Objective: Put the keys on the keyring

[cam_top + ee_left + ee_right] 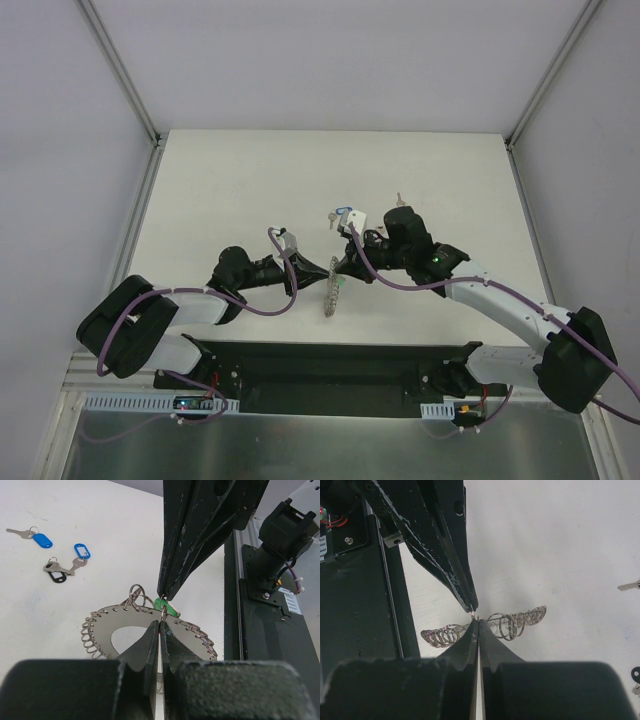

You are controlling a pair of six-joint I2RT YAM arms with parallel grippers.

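The keyring (100, 636) is a grey disc-like ring fringed with small wire loops. It is held off the table, and is edge-on in the top view (331, 293) and the right wrist view (520, 620). My left gripper (160, 625) is shut on its rim, also seen in the top view (318, 270). My right gripper (478, 621) is shut on the small split ring of the green-tagged key (169, 608), tip to tip with the left gripper at the rim (342, 268). Three blue-tagged keys (42, 540) (82, 550) and a dark-tagged key (57, 576) lie on the table.
The white table (250, 180) has grey walls on three sides. A black base plate (265, 630) with the arm mounts runs along the near edge. Blue-tagged keys (344, 213) lie just beyond the right gripper.
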